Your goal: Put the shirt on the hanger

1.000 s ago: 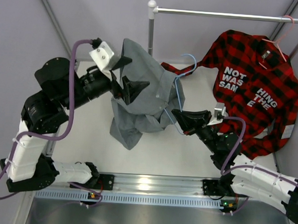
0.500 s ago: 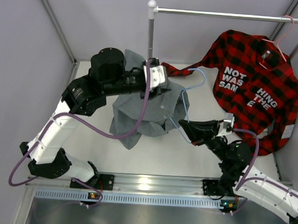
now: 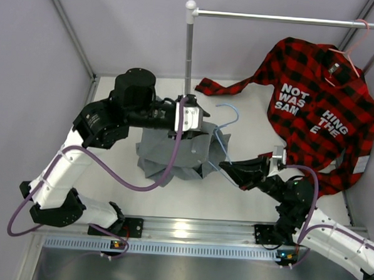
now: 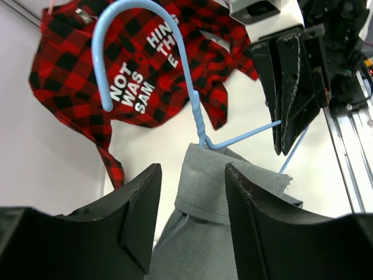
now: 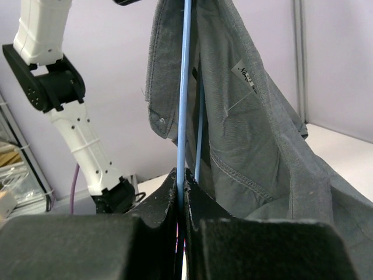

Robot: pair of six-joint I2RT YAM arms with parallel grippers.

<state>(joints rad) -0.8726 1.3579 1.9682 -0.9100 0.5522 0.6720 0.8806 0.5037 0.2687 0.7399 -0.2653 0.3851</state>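
The grey-green shirt (image 3: 170, 157) hangs bunched over the table, its collar around the neck of the light-blue hanger (image 3: 226, 111). My left gripper (image 3: 201, 128) hovers over the collar, jaws open. In the left wrist view the collar (image 4: 233, 181) sits just beyond my open left gripper (image 4: 192, 175), and the hanger's hook (image 4: 137, 9) rises above it. My right gripper (image 3: 226, 169) is shut on the hanger's lower wire (image 5: 183, 87). In the right wrist view the shirt (image 5: 256, 128) drapes beside the wire above my right gripper (image 5: 182, 178).
A red-and-black plaid shirt (image 3: 314, 103) with white lettering hangs on a pink hanger (image 3: 351, 54) from the metal rail (image 3: 287, 18) at the back right. The rail's post (image 3: 189, 46) stands just behind the grey shirt. Walls close in left and right.
My left arm swung from the left side over the shirt's top and its jaws began to close. The shirt and hanger sank lower and nearer. My right gripper kept its hold on the wire.
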